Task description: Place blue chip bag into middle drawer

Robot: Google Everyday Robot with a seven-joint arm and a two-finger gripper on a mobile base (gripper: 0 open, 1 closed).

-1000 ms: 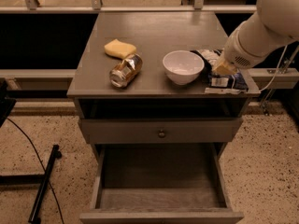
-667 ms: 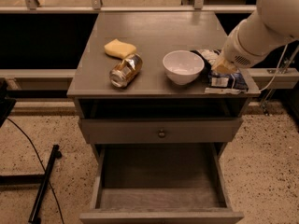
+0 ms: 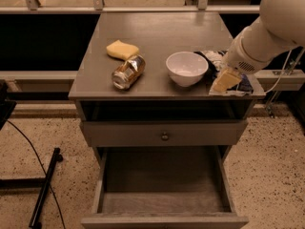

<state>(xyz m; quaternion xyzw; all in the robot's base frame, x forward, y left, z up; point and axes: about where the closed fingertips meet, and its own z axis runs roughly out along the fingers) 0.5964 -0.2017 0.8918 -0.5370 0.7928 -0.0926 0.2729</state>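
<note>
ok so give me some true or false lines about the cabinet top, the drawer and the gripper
1. The can lies on its side, left of the white bowl. True.
2. The blue chip bag is in the middle drawer. False: it lies on the cabinet top, right of the bowl.
3. The middle drawer is pulled out. True.
4. The gripper is over the can. False: it is down at the blue chip bag, near the top's right edge.

White bowl [image 3: 186,68], sponge [image 3: 122,49] and can [image 3: 127,72] (lying sideways) sit on the cabinet [image 3: 157,32].
</note>
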